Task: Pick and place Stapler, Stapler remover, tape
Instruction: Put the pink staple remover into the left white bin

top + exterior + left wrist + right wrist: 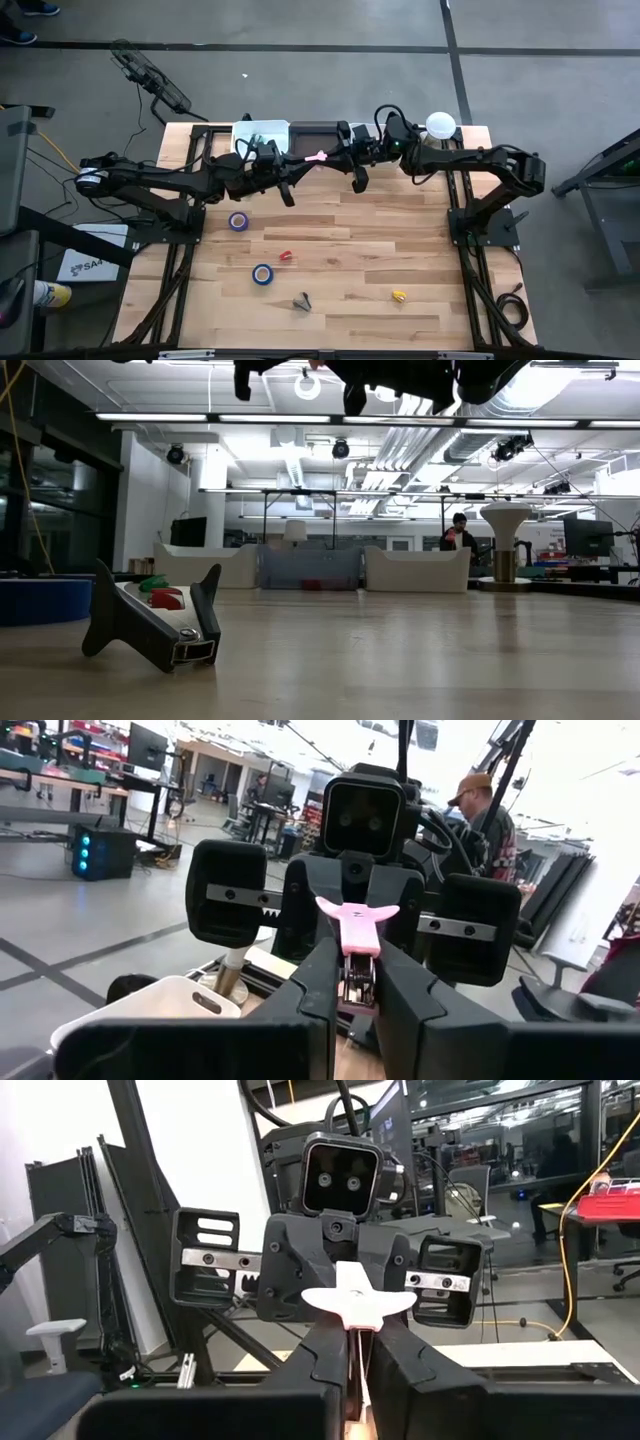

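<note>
Both arms meet at 12 o'clock over the tabletop [340,260]. Left gripper [347,982] and right gripper [352,1350] are each pinched on the pink stapler remover [319,156], held in mid-air btwn them. Blue tape rolls [238,221] and [262,274] lie at 8 to 9 o'clock. Dark stapler [302,300] remover lies at 6 o'clock, w/ a small yellow piece [399,296] at approx 5.
</note>
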